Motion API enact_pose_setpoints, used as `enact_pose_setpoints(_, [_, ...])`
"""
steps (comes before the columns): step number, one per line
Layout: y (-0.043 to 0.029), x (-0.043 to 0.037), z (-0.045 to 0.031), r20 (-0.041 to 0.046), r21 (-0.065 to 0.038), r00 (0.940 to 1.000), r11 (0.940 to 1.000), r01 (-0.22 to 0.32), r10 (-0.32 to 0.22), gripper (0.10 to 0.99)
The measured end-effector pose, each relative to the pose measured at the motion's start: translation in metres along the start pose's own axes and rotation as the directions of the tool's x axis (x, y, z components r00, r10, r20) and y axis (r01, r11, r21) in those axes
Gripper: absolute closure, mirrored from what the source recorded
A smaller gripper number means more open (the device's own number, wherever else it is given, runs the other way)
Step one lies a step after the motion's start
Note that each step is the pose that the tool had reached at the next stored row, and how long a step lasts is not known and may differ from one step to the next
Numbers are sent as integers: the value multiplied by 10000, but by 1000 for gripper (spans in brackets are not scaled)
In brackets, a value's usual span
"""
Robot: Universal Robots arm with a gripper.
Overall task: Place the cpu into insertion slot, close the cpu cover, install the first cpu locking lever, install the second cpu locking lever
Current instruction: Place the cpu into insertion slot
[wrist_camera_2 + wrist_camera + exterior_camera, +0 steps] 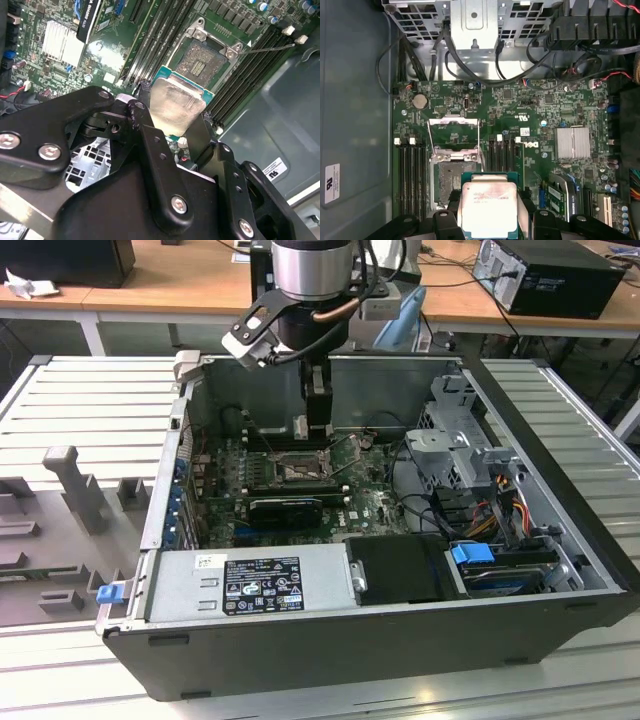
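Claw (174, 121) clamped on two opposite edges of the cpu (176, 102) — held clear of the insertion slot (202, 60), open room between.

- A ribbed grey table (90, 400) spans the frame in the exterior view.
- An open computer case (380, 640) lies on its side on the table at centre.
- Grey blocks (68, 475) sit at mid-left, beside the case.
- Wooden desks (170, 290) along the top edge bear black boxes (560, 275).
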State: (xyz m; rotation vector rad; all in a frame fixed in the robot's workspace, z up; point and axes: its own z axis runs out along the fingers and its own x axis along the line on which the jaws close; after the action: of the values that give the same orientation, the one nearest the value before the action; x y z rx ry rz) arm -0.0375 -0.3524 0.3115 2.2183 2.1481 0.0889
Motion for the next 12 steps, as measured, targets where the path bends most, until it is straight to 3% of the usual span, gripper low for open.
enact_pose_setpoints(12, [-33,6,164,0,0,10000,10000,1,-1,557])
